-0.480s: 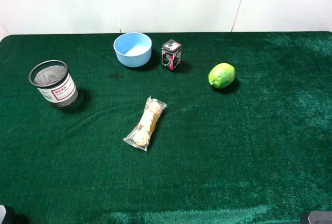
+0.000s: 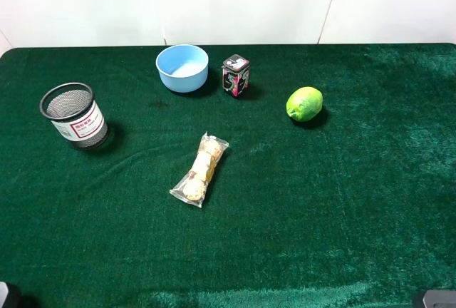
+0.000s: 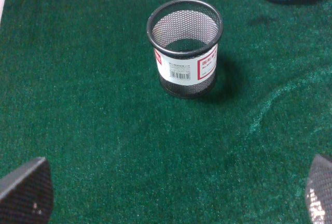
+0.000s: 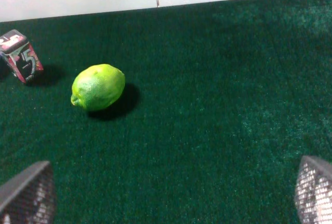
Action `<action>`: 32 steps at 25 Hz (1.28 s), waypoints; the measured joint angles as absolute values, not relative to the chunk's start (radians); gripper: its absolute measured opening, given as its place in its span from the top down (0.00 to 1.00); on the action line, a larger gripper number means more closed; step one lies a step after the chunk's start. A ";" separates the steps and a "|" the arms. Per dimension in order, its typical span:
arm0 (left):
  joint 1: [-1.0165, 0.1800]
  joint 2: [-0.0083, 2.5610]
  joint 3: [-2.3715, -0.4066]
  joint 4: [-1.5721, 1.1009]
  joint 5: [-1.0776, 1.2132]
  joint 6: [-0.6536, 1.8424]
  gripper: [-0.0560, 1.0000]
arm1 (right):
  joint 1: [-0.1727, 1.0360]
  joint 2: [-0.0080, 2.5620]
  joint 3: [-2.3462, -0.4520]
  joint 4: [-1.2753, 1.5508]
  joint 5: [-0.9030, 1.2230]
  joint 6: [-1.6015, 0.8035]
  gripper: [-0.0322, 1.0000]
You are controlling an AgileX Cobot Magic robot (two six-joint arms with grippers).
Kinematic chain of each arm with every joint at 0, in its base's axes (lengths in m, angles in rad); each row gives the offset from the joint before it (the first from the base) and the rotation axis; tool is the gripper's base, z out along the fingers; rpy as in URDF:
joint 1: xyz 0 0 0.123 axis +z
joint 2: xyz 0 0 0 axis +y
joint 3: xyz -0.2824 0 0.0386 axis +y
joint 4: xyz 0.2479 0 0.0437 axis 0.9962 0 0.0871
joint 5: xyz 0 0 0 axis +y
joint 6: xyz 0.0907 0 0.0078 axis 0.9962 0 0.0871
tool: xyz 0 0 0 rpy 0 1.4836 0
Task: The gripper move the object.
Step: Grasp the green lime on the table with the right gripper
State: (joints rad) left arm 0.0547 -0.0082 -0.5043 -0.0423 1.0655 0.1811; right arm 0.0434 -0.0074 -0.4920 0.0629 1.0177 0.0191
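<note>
The lime-like yellow-green fruit [image 2: 304, 103] lies on the green cloth at the right of the table's back half, with nothing touching it. In the right wrist view the fruit [image 4: 98, 86] is well ahead of my right gripper [image 4: 170, 192], which is open and empty; only the fingertips [image 4: 27, 193] show at the frame's edge. My left gripper [image 3: 172, 192] is also open and empty, far from the fruit, facing the mesh cup. In the exterior high view only slivers of the two arms show at the bottom corners.
A black mesh pen cup [image 2: 74, 115] [image 3: 185, 47] stands at the left. A blue bowl [image 2: 182, 68] and a small dark tin [image 2: 235, 75] [image 4: 19, 55] stand at the back. A clear cookie packet [image 2: 199, 170] lies in the middle. A white wall runs behind.
</note>
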 joint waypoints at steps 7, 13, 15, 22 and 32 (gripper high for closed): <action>0.055 -0.008 -0.504 -0.042 1.065 0.181 0.01 | 0.043 -0.007 -0.492 0.063 1.018 0.019 0.30; 0.055 -0.008 -0.504 -0.042 1.065 0.181 0.01 | 0.043 0.060 -0.517 0.074 0.997 0.019 0.30; 0.055 -0.008 -0.504 -0.042 1.065 0.181 0.01 | 0.043 0.124 -0.553 0.079 0.972 0.019 0.30; 0.055 -0.008 -0.504 -0.042 1.065 0.181 0.01 | 0.043 0.423 -0.694 0.083 0.937 0.019 0.30; 0.055 -0.008 -0.504 -0.042 1.065 0.181 0.01 | 0.043 0.816 -0.905 0.120 0.949 0.019 0.30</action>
State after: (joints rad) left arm 0.0547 -0.0082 -0.5043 -0.0423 1.0655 0.1811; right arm 0.0434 0.8158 -0.9047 0.1200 0.9493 0.0191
